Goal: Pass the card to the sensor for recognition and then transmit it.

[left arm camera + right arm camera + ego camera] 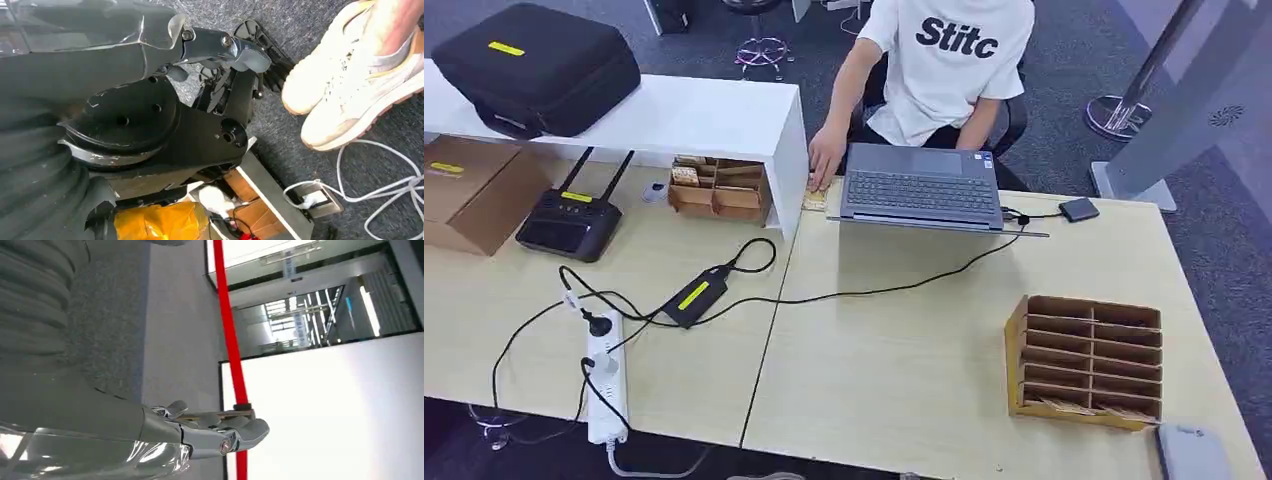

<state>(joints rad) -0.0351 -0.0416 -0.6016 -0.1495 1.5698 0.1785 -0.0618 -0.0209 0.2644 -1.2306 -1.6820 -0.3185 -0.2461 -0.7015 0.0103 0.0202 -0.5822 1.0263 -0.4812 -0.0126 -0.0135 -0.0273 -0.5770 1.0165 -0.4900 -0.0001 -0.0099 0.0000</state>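
While both my arms hang below the table (904, 380), the head view looks down on its pale wooden top. Near its right edge stands a cardboard sorter (1085, 360) with rows of slots, and the cards (1074, 405) lie in its lowest, nearest row. Just beside it, at the near right corner, lies a grey flat device (1192, 452). Across the table a person in a white shirt (949, 60) sits behind an open laptop (921, 188), one hand (825, 155) resting on a small tan piece at the table's far edge. To the left a white shelf (674, 115) carries a black case (534, 65). Under and beside the shelf are a cardboard tray (721, 188), a black unit with two antennas (571, 222) and a brown box (474, 190). A black adapter (696, 296) and a white power strip (606, 380) lie among black cables.

From the left wrist, my left hand (227, 70) hangs slack over grey carpet, fingers loosely apart and grasping nothing. A person's white shoes (350, 75) stand near it, beside a white cable (370, 185).

From the right wrist, my right hand (215, 427) reaches out with fingers stretched alongside each other in front of a red pole (230, 335). A thin tan strip runs along them, and I cannot tell whether the hand grasps anything.
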